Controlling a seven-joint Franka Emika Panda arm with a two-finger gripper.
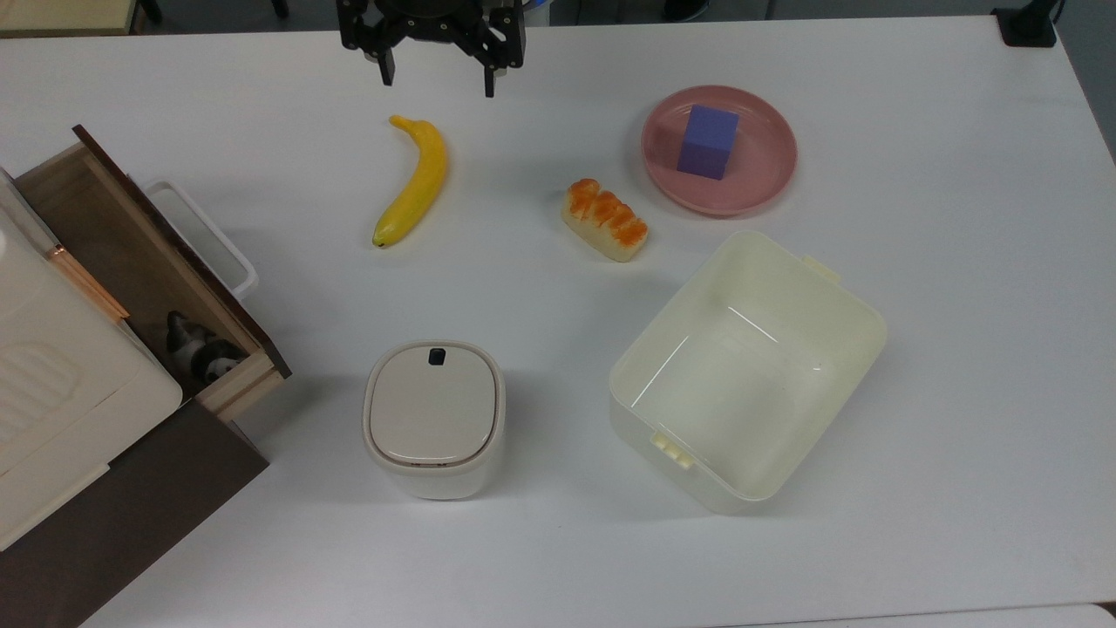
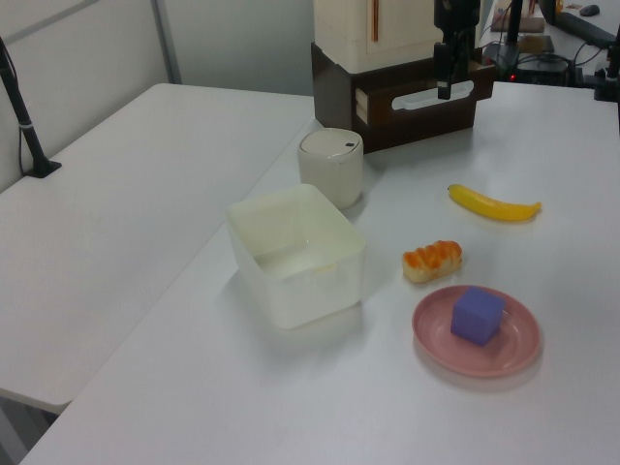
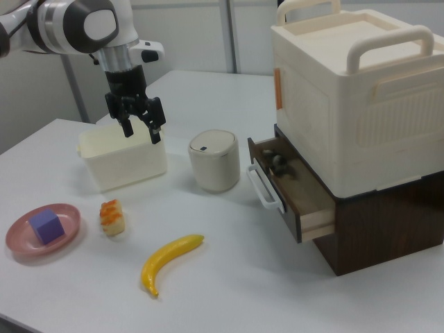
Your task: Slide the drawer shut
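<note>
The rigid wooden drawer with white loop handle is judged free-sliding; its dark front panel should be pushed. The black two-finger gripper is held spread, empty.

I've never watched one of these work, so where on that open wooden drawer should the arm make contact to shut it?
Probably the drawer's dark front panel or its white loop handle, approached from the table side. The drawer stands pulled out, the handle juts toward the open table, and the open gripper hangs well away, so a straight push inward should work.

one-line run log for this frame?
drawer: open, untouched | gripper: open, empty, above table by banana | phase: approach pending
</note>
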